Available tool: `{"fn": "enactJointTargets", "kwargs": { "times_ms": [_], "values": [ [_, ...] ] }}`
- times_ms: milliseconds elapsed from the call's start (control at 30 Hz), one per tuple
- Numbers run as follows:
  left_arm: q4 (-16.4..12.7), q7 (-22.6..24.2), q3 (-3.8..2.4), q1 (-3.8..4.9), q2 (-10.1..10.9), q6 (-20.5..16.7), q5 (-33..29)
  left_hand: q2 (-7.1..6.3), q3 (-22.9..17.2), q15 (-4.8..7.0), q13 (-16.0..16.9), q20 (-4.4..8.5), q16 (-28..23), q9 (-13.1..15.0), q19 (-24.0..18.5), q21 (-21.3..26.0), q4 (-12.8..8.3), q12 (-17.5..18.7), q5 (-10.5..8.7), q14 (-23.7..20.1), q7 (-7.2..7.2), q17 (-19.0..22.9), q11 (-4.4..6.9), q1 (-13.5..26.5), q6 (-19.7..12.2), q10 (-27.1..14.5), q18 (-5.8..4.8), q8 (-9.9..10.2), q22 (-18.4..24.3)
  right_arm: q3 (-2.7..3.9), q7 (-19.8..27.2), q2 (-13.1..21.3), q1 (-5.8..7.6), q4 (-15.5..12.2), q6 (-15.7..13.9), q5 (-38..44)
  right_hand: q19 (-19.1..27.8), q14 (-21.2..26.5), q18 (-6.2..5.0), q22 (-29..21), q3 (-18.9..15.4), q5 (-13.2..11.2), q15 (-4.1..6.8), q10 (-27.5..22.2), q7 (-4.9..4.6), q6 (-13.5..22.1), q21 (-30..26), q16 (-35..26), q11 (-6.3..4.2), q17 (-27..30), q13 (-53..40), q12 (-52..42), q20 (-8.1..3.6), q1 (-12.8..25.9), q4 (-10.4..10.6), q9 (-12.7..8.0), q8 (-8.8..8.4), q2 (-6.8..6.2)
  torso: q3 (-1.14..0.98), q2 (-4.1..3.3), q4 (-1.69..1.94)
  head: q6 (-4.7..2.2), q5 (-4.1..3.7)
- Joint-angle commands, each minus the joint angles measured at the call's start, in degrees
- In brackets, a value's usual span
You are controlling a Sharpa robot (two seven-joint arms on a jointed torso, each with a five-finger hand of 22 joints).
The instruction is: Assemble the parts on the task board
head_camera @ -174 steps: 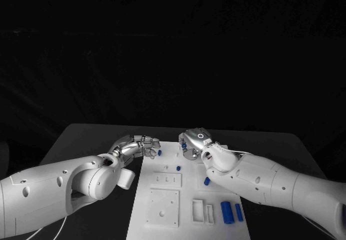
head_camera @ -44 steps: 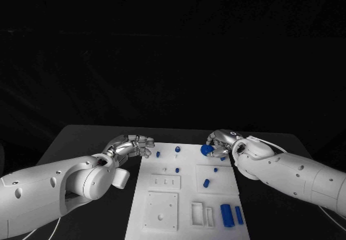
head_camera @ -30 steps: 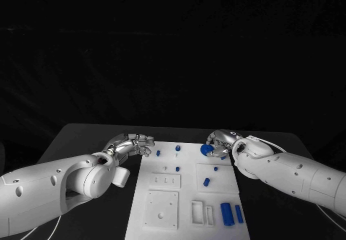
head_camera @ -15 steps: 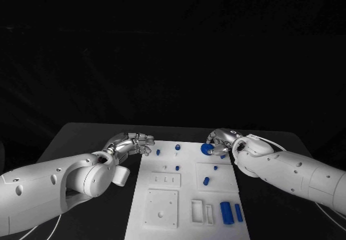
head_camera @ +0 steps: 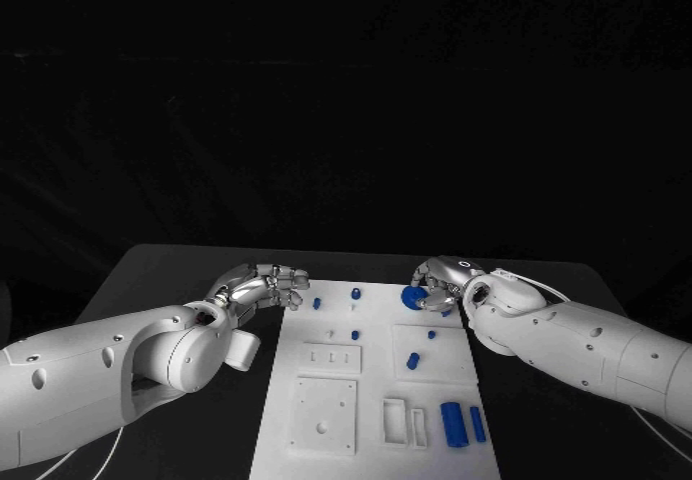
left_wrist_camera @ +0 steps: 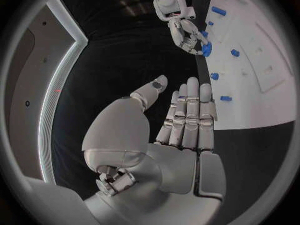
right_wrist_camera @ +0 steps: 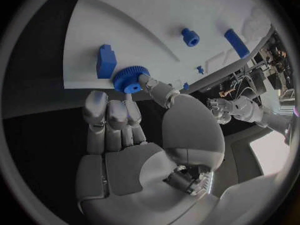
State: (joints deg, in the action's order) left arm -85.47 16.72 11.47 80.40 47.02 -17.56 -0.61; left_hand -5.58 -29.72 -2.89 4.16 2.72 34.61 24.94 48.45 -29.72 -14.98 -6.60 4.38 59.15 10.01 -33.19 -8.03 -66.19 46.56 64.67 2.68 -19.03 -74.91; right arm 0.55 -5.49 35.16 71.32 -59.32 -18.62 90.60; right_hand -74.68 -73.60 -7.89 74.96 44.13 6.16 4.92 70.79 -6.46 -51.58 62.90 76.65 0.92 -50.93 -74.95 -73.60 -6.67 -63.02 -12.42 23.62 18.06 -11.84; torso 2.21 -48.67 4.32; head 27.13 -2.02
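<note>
Meanwhile the right hand (head_camera: 440, 285) pinched a blue gear (head_camera: 414, 298) over the board (head_camera: 378, 395) beside a blue block (right_wrist_camera: 106, 61), the left hand (head_camera: 267, 289) held nothing, fingers together.

Robot hands (head_camera: 264, 287) (head_camera: 440, 283) flank the task board's (head_camera: 378, 400) far end.

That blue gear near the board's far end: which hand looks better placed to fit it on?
The right hand: it already holds the blue gear over the task board. The left hand hangs open beside the board.
</note>
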Motion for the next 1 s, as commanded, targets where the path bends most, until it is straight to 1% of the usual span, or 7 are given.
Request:
{"fn": "enactJointTargets", "kwargs": {
  "times_ms": [33, 100, 333, 533, 667, 800, 1000],
  "values": [
    [-0.2, 0.3, -0.05, 0.06, 0.0, 0.4, 0.0, -0.05, -0.3, 0.10, -0.1, 0.23, 0.2, 0.0, -0.1, -0.4, 0.0, 0.2, -0.17, -0.4, 0.27, -0.1, -0.20, 0.6, 0.1, 0.2, 0.74, 0.3, -1.2, -0.33, 0.0, 0.0, -0.54, -0.5, -1.0, 6.0, 0.3, 0.0, -7.11, 1.1, 0.2, -0.3, 0.45, 0.8, -0.86, -2.0, 0.2, -0.3, -0.04, -0.1, -2.6, -0.5, 0.10, -0.3, -0.1, 0.4, 0.61, -0.28, -0.01, 0.00, -0.04, 0.06, 0.00],
    [-0.2, 0.4, -0.05, 0.06, 0.0, 0.4, 0.0, -0.05, -0.3, 0.10, -0.1, 0.22, 0.2, 0.0, -0.1, -0.4, 0.0, 0.3, -0.17, -0.4, 0.27, -0.1, -0.20, 0.6, 0.1, 0.2, 0.74, 0.3, -1.2, -0.34, 0.0, 0.1, -0.58, -1.0, -1.9, 7.0, 0.3, 0.0, -7.11, 1.1, 0.4, -0.3, 0.58, 1.1, -0.70, -2.4, 0.3, -0.4, -0.18, -0.2, -2.7, -0.7, 0.12, -0.2, 0.1, 0.5, 0.82, -0.02, 0.00, 0.03, -0.02, 0.03, -0.05],
    [-0.2, 0.4, -0.05, 0.06, 0.1, 0.3, 0.0, -0.03, -0.3, 0.10, -0.1, 0.22, 0.2, 0.0, -0.1, -0.4, 0.0, 0.3, -0.17, -0.4, 0.27, -0.1, -0.20, 0.7, 0.1, 0.2, 0.73, 0.3, -1.2, -0.33, -1.0, 0.7, -0.60, -3.8, -6.1, 10.7, 0.1, -0.2, -7.11, 1.0, 0.8, 2.2, 1.13, 2.2, -0.12, -4.0, 0.7, -0.7, -0.75, -0.7, -3.3, -1.4, 0.07, 0.6, 1.0, 0.8, 1.50, 0.08, 0.04, 0.04, 0.02, -0.03, 0.01],
    [-0.3, 0.5, -0.05, 0.07, 0.2, 0.2, 0.0, -0.02, -0.3, 0.10, -0.1, 0.22, 0.2, 0.0, -0.1, -0.4, 0.0, 0.3, -0.17, -0.4, 0.27, -0.1, -0.20, 0.7, 0.1, 0.2, 0.73, 0.3, -1.2, -0.29, -3.8, 1.3, -0.57, -7.2, -9.1, 15.2, 0.0, -0.3, -7.11, 1.0, 1.0, 1.6, 1.39, 2.6, 0.15, -4.7, 0.8, -0.8, -1.01, -0.9, -3.4, -1.6, -0.05, 0.7, 1.5, 1.0, 1.77, -0.29, 0.08, 0.06, -0.01, -0.15, 0.03],
    [-0.4, 0.5, -0.06, 0.07, 0.4, 0.2, 0.0, -0.02, -0.4, 0.10, 0.0, 0.22, 0.2, 0.0, -0.1, -0.4, 0.0, 0.3, -0.16, -0.4, 0.27, -0.1, -0.20, 0.7, 0.1, 0.2, 0.74, 0.3, -1.2, -0.23, -5.8, 1.6, -0.46, -10.4, -11.1, 18.5, -0.1, -0.4, -7.11, 0.9, 1.8, 0.6, 1.54, 2.9, 0.30, -5.0, 0.9, -1.0, -1.16, -1.2, -3.5, -1.7, -0.15, 0.5, 2.3, 1.0, 1.80, -1.00, 0.10, 0.04, -0.01, -0.27, 0.21],
    [-0.5, 0.5, -0.06, 0.07, 0.4, 0.1, 0.0, -0.02, -0.4, 0.10, 0.0, 0.21, 0.2, 0.0, -0.1, -0.4, 0.0, 0.3, -0.16, -0.4, 0.27, -0.1, -0.20, 0.7, 0.1, 0.2, 0.74, 0.3, -1.2, -0.22, -7.0, 0.9, -0.36, -12.5, -11.7, 20.8, -0.3, -0.5, -7.11, 0.9, 2.6, -0.3, 1.62, 3.2, 0.40, -5.3, 1.1, -1.1, -1.26, -1.4, -3.6, -1.8, -0.21, 0.2, 3.1, 1.0, 1.85, -1.67, 0.09, 0.06, -0.06, -0.41, 0.34],
    [-0.7, 0.5, -0.06, 0.07, 0.4, 0.1, 0.0, -0.02, -0.4, 0.10, 0.0, 0.21, 0.2, 0.0, -0.1, -0.4, 0.0, 0.3, -0.16, -0.4, 0.27, -0.1, -0.20, 0.7, 0.1, 0.2, 0.74, 0.2, -1.2, -0.27, -7.9, -2.2, -0.35, -12.4, -11.1, 22.5, -0.4, -0.6, -7.11, 0.9, 3.0, -0.9, 1.68, 3.3, 0.47, -5.6, 1.2, -1.2, -1.32, -1.5, -3.6, -1.8, -0.21, 0.0, 3.6, 1.1, 1.88, -2.05, 0.13, 0.02, 0.06, -0.52, 0.53]
  ]
}}
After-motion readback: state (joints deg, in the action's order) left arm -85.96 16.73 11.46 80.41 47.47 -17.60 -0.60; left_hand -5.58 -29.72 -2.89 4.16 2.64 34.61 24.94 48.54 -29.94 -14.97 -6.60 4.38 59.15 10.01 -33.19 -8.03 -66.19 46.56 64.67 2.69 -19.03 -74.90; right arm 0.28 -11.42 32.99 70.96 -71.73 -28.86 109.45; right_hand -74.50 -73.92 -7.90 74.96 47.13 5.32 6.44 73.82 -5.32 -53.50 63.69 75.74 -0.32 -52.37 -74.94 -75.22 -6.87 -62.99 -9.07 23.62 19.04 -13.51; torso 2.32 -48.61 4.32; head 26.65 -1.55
